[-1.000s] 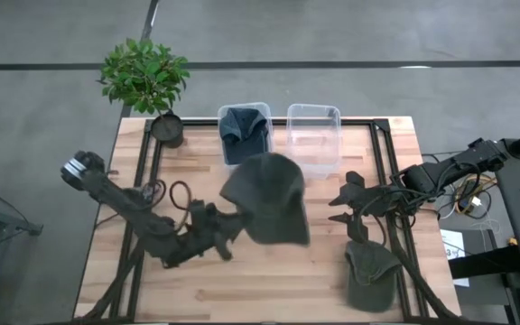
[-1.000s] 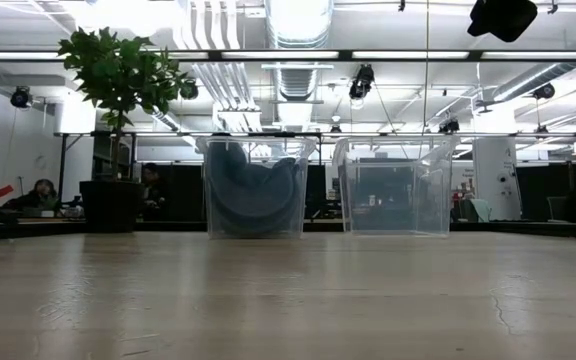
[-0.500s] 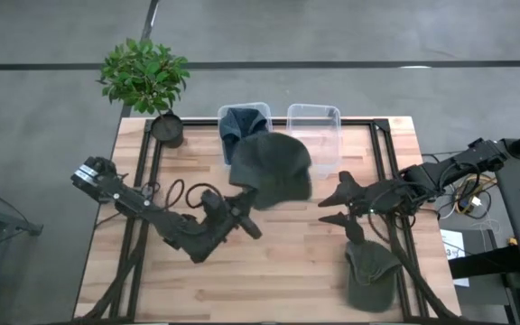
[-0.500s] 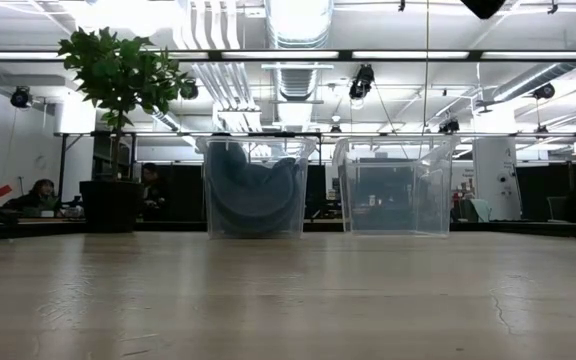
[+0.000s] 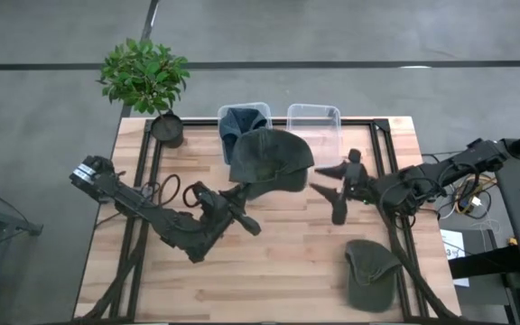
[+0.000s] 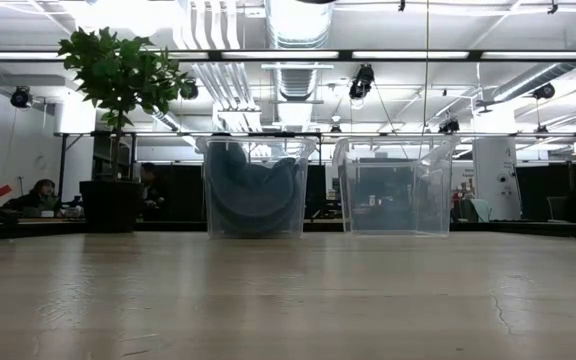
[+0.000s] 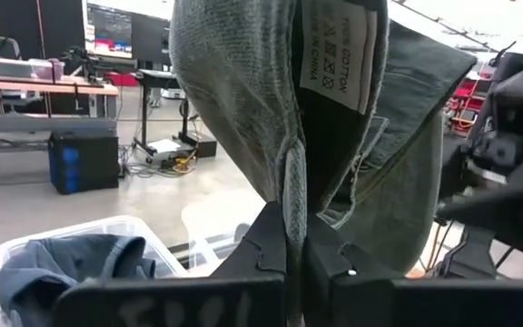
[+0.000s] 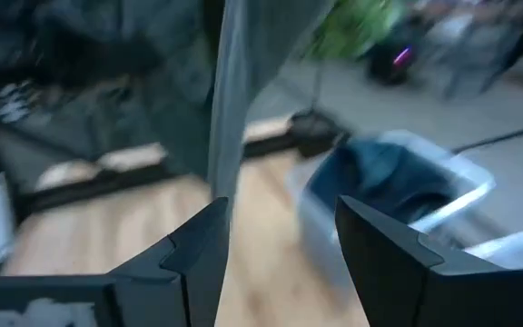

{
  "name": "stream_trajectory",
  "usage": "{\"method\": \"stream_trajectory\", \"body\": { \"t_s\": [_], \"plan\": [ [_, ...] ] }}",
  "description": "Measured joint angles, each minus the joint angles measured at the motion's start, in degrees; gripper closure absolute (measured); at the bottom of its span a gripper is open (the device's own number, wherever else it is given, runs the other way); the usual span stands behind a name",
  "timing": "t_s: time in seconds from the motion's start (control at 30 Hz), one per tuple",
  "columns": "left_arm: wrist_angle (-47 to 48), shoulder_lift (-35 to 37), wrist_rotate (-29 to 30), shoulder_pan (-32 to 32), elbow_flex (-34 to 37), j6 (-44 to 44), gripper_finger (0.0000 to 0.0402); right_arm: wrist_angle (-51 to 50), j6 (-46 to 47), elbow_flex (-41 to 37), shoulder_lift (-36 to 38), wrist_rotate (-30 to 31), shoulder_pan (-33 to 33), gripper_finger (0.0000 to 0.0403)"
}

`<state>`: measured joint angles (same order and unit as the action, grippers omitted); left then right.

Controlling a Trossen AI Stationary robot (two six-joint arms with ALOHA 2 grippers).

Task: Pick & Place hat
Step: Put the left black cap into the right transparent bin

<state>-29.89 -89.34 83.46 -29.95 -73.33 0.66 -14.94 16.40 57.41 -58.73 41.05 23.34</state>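
Note:
My left gripper (image 5: 242, 194) is shut on a green hat (image 5: 269, 158), held in the air over the near ends of two bins at the table's far side. In the left wrist view the hat (image 7: 243, 100) rises above the fingers, its inside label showing. My right gripper (image 5: 336, 187) hangs open to the hat's right and touches nothing. A second green hat (image 5: 371, 273) lies flat on the table at the near right. The left bin (image 5: 245, 122) holds a dark blue hat. The right bin (image 5: 314, 126) is clear plastic. My left gripper pinches the hat's edge (image 7: 289, 204) between its two fingers, with the cloth folded together there. The fingers come roughly level from the table's near left. The hat is lifted clear of the table and spreads out past the fingertips toward the bins.
A potted plant (image 5: 143, 77) stands at the far left corner, its pot (image 5: 167, 129) on the table. Black frame rails (image 5: 382, 158) run along the table's sides. Bare wood (image 5: 269, 262) lies between the arms and the near edge.
My left gripper has carried the hat from over the table's middle toward the far edge and rolled its wrist; the hat now spreads over the bins' near ends. My right gripper has risen and turned toward the hat, staying open.

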Motion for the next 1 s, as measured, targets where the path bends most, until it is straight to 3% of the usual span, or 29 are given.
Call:
{"method": "stream_trajectory", "body": {
  "t_s": [0.1, 0.33, 0.63, 1.0],
  "plan": [
    [0.0, 0.0, 0.0, 0.2, 0.3, -0.5, 0.0399, 5.8, -4.7, 0.0, -1.2, 4.9, -0.1, 0.0207],
    [0.0, 0.3, 0.1, 0.5, 0.3, -2.4, 0.0399, 9.7, -4.5, 0.6, -5.1, 5.6, -2.6, 0.0207],
    [0.0, 0.9, 6.0, 0.5, 0.3, -12.0, 0.0399, 6.1, -3.5, 5.5, -7.9, 2.2, -2.9, 0.0207],
    [0.0, 1.6, 6.5, 1.0, 0.5, -15.5, 0.0399, 4.7, -3.3, 8.1, -8.3, -0.6, -2.9, 0.0207]
  ]
}}
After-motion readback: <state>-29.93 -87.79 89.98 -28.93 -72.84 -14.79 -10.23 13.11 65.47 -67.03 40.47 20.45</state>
